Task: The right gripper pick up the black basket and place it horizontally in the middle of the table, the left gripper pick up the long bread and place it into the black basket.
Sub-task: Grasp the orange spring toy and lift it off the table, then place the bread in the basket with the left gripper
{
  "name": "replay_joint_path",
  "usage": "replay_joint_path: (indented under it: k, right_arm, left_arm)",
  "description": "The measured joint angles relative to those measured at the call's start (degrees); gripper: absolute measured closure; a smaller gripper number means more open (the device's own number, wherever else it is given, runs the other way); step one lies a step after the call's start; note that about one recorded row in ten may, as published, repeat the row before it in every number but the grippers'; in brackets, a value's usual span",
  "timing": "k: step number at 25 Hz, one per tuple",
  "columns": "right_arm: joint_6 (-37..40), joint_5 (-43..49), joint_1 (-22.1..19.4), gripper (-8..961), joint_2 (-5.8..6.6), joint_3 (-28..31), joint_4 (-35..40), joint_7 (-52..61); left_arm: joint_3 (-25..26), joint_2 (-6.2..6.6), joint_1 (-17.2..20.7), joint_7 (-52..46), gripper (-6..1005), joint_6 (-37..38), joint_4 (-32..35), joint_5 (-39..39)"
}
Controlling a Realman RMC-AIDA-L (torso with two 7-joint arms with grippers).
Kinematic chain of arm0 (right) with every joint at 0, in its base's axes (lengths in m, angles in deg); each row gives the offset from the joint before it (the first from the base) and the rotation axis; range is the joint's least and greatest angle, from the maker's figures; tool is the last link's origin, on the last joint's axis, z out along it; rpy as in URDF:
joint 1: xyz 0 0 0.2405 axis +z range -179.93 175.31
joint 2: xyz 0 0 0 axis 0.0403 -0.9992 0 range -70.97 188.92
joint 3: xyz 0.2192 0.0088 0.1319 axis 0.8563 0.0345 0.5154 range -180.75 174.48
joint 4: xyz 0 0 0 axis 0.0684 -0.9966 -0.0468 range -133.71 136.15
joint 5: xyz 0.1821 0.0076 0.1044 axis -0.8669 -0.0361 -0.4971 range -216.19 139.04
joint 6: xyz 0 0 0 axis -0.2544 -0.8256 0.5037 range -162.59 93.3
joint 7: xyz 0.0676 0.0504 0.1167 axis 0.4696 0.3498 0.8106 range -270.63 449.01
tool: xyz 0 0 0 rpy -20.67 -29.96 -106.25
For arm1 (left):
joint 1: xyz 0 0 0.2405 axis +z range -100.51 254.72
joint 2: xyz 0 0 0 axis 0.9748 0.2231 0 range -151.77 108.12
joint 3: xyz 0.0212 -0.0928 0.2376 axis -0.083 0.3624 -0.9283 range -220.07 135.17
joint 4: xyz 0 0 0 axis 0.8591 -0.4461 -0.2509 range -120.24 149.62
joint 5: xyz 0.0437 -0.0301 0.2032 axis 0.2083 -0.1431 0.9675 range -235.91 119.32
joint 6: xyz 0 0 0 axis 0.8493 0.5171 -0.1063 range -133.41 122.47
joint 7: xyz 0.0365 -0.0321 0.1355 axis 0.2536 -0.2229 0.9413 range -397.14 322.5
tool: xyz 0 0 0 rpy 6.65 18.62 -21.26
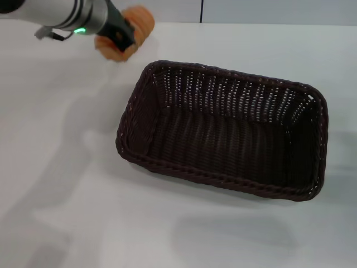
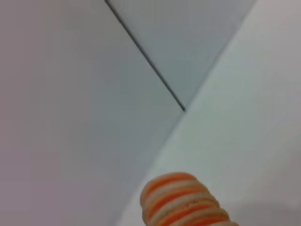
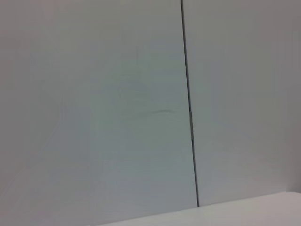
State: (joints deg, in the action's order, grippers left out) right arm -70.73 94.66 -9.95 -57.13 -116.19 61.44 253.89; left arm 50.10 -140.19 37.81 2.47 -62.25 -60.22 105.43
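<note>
black basket sitting mid-table, nothing in it, long side running left-right | long bread at far left, off the basket | left gripper covering it, grip closed tbh

wall | dark vertical seam | table edge, probably

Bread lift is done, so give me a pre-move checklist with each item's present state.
1. Basket lying lengthwise mid-table: ok.
2. Basket interior free of objects: ok.
3. Left claw at the bread, far-left of the basket: ok.
4. Claw closed on the bread: ok.
5. Bread off the table: ok.
6. Right claw out of the path: not in view, ok in the head view.
</note>
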Motion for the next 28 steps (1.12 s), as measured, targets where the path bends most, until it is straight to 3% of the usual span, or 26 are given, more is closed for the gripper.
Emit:
replay_joint_path:
  k: [1,4,5,7,12,14,15,16,22,28]
  right_arm:
    - [0.0,0.0,0.0,169,0.0,0.0,0.0,0.0]
    - [0.02,0.0,-0.11,169,0.01,0.17,0.65,-0.13]
    - [0.04,0.0,-0.16,169,0.01,0.18,0.87,-0.18]
    - [0.09,0.0,-0.2,169,0.0,0.2,1.3,-0.27]
    - [0.26,0.0,-0.31,169,0.0,0.21,2.44,-0.42]
    - [0.28,0.0,-0.61,168,0.0,0.2,3.11,-0.44]
    - [0.3,0.01,-1.07,168,0.01,0.15,3.75,-0.46]
    - [0.3,0.01,-1.07,168,0.01,0.15,3.75,-0.46]
    - [0.32,2.39,-3.23,168,-0.46,0.12,6.23,-0.55]
    - [0.32,2.87,-3.87,168,-0.41,0.03,7.11,-0.56]
  left_arm:
    - [0.0,0.0,0.0,0.0,888,0.0,0.0,0.0]
    - [-0.63,0.1,2.7,0.4,908,-2.0,-7.5,-0.17]
    - [-1.18,0.12,4.58,1.22,917,-3.92,-13.07,-0.6]
    - [-1.49,0.12,5.39,1.96,934,-4.77,-15.41,-1.41]
    - [-2.26,0.19,9.75,7.72,984,-11.27,-27.97,-10.67]
    - [-2.26,0.19,9.75,7.72,985,-11.27,-27.97,-10.67]
    - [-2.78,0.18,10.88,8.91,985,-13.07,-30.99,-13.0]
    - [-4.68,0.19,13.56,10.62,985,-17.2,-38.06,-17.69]
    - [-4.9,0.26,13.98,11.69,988,-22.62,-39.18,-27.63]
    - [-4.83,0.06,11.96,12.04,990,-22.74,-32.89,-28.26]
